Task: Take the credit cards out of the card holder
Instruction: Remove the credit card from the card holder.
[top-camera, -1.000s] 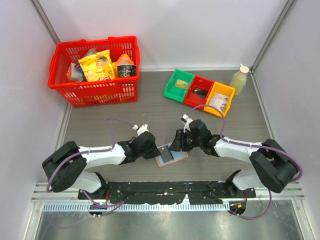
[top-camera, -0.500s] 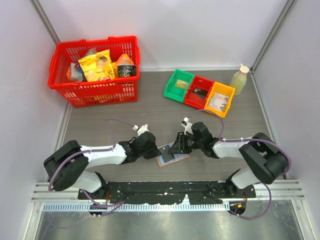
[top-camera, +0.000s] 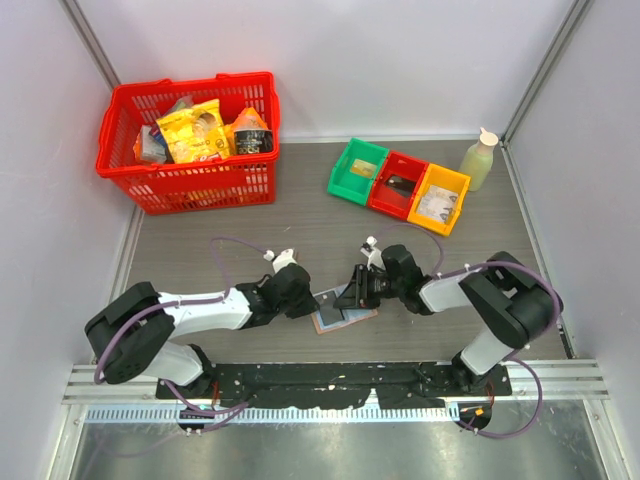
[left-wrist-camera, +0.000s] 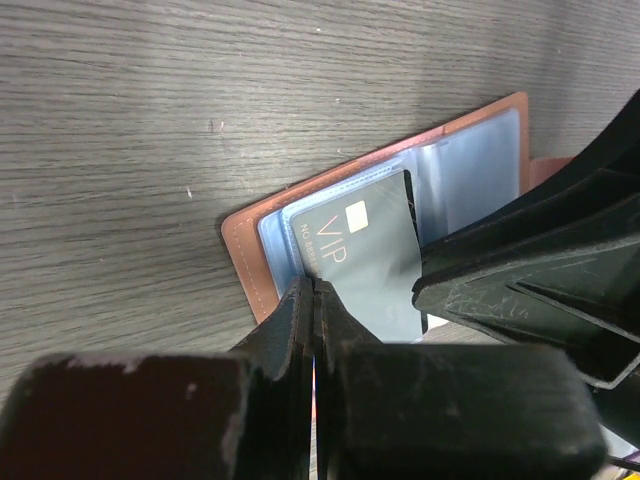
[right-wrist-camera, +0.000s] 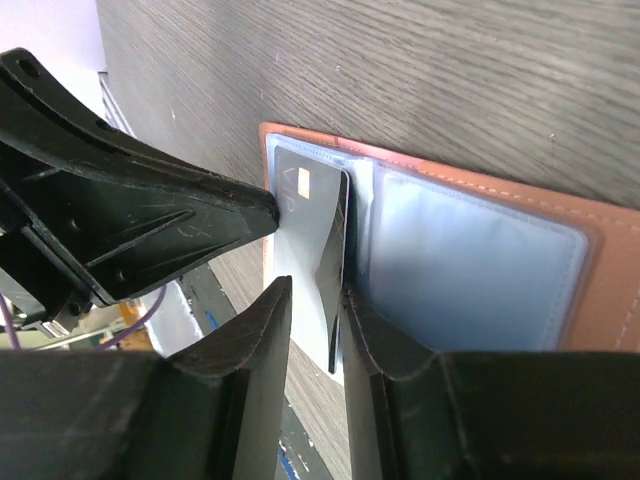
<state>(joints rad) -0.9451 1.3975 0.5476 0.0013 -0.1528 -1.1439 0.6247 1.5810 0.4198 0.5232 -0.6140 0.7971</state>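
Observation:
The card holder (top-camera: 346, 319) lies open on the table between both arms, brown outside (left-wrist-camera: 248, 256), blue sleeves inside (right-wrist-camera: 480, 250). A grey credit card (left-wrist-camera: 365, 250) marked VIP sticks out of the left sleeve, its near edge lifted (right-wrist-camera: 305, 215). My left gripper (left-wrist-camera: 313, 285) is shut, its tips pressed on the holder's near left edge (top-camera: 312, 300). My right gripper (right-wrist-camera: 315, 290) stands over the holder's middle (top-camera: 352, 297), jaws apart. The lifted card edge stands between them, against the right finger, with a gap to the left one. The right fingers (left-wrist-camera: 530, 270) hide the lower part of the holder's right half in the left wrist view.
A red basket (top-camera: 200, 186) with snack packs stands at the back left. Green (top-camera: 341, 183), red (top-camera: 384, 202) and yellow (top-camera: 424, 218) bins stand in a row at the back right, a pale green bottle (top-camera: 480, 158) beside them. Walls close in on both sides.
The left gripper has closed fully on the holder's edge. The right gripper has slid left over the holder and narrowed its jaws round the card's lifted edge, its elbow folding inward.

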